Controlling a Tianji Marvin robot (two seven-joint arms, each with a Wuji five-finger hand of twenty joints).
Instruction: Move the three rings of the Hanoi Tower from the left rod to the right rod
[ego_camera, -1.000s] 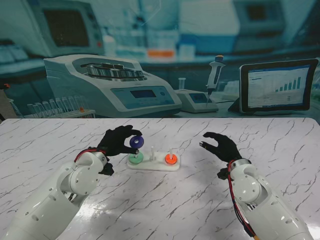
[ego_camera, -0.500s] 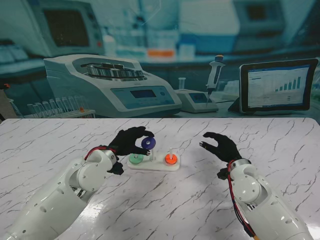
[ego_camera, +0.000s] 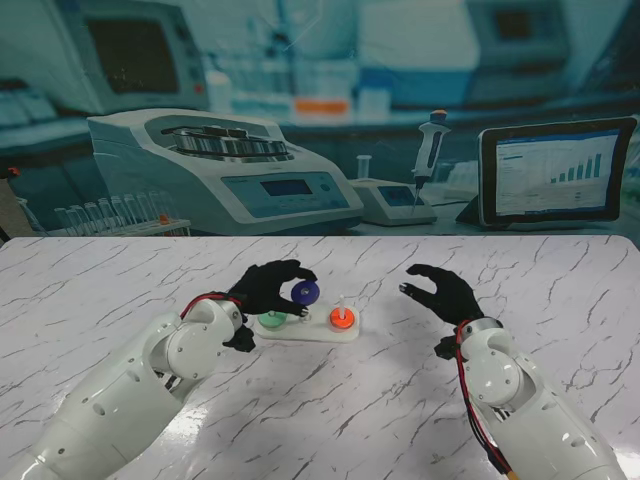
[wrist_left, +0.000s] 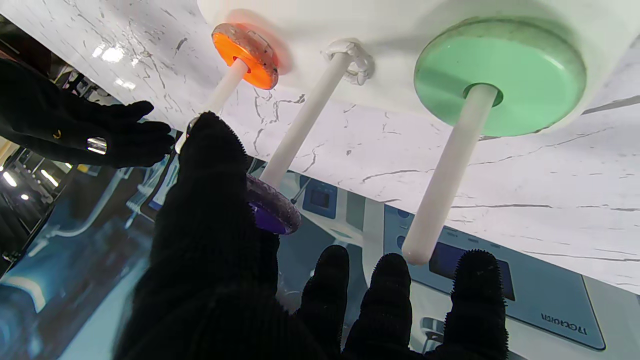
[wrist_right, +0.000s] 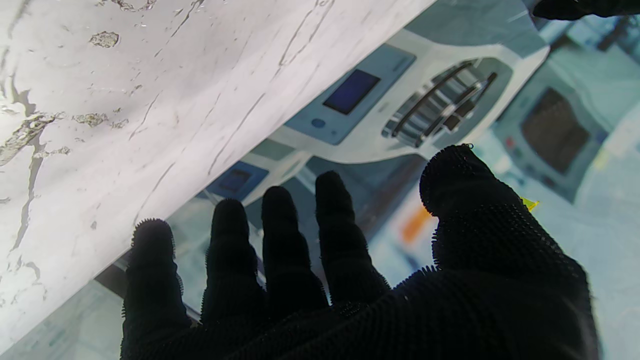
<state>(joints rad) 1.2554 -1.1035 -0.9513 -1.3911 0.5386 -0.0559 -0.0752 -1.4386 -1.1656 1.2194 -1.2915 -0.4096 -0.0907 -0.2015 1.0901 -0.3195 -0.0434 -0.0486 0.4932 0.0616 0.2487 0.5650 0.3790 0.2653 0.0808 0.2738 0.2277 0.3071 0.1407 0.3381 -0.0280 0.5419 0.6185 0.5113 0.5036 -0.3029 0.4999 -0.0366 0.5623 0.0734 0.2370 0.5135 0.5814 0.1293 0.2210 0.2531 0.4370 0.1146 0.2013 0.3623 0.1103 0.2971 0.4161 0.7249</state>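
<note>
The white tower base (ego_camera: 322, 332) stands mid-table with three upright rods. A green ring (ego_camera: 271, 320) (wrist_left: 500, 75) lies at the foot of the left rod, and an orange ring (ego_camera: 342, 319) (wrist_left: 246, 55) at the foot of the right rod. My left hand (ego_camera: 268, 286) (wrist_left: 210, 240) is shut on a purple ring (ego_camera: 304, 292) (wrist_left: 274, 207), holding it at the top of the middle rod (wrist_left: 305, 120). My right hand (ego_camera: 442, 291) (wrist_right: 310, 260) hovers open to the right of the tower, fingers spread, holding nothing.
The marble table (ego_camera: 400, 400) stretches wide around the tower. At its far edge runs a lab backdrop with a centrifuge (ego_camera: 215, 165), a pipette stand (ego_camera: 425, 165) and a tablet (ego_camera: 555, 172).
My left hand has carried the purple ring rightward from above the left rod to the top of the middle rod, and slightly lower. The right hand has stayed put.
</note>
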